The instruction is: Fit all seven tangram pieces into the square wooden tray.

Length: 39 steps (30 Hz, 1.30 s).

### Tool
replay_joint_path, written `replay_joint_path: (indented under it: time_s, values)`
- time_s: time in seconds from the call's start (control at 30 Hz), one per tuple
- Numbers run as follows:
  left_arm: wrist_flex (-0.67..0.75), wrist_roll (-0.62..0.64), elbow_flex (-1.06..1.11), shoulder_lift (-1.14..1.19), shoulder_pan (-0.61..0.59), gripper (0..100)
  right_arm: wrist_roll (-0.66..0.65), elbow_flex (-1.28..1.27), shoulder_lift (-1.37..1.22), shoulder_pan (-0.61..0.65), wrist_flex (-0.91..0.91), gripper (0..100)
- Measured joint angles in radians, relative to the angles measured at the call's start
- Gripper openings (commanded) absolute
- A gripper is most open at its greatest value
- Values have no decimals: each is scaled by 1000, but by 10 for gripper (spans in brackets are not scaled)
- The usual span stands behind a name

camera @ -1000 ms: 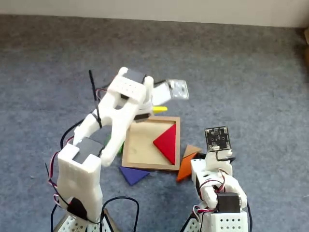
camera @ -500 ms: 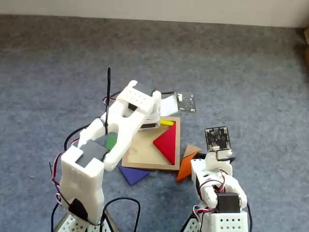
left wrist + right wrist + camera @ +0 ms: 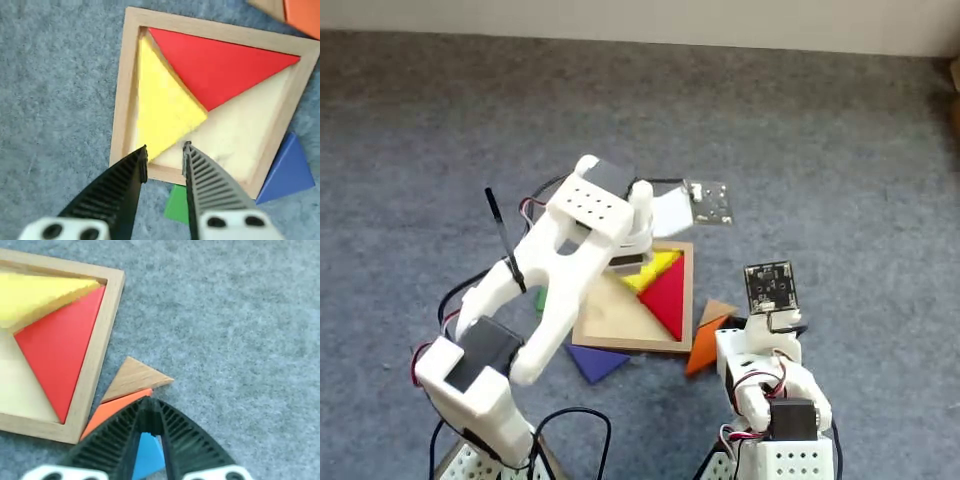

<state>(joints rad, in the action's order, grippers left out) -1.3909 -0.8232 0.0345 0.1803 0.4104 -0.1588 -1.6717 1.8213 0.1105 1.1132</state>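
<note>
Left gripper, jaws apart, above yellow triangle in wooden tray: piece likely light, rigid, smooth (pinch across edges).

no text, label, brand, number or sign can be read on anything shown.
</note>
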Motion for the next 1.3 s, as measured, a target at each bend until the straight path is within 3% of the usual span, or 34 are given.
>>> replay_joint_path:
  time_s: [0.47, 0.63, 0.73, 1.13, 1.3]
  values:
    - [-52, 2, 0, -5, 41, 117, 0, 0, 0, 0, 0, 20]
    - [-54, 135, 0, -6, 17, 102, 0, 0, 0, 0, 0, 20]
    - [-123, 230, 0, -49, 3, 105, 0, 0, 0, 0, 0, 20]
    - [-250, 555, 8, -143, -341, 228, 0, 0, 0, -17, 0, 20]
    - [-255, 612, 66, -41, -404, 228, 0, 0, 0, -17, 0, 20]
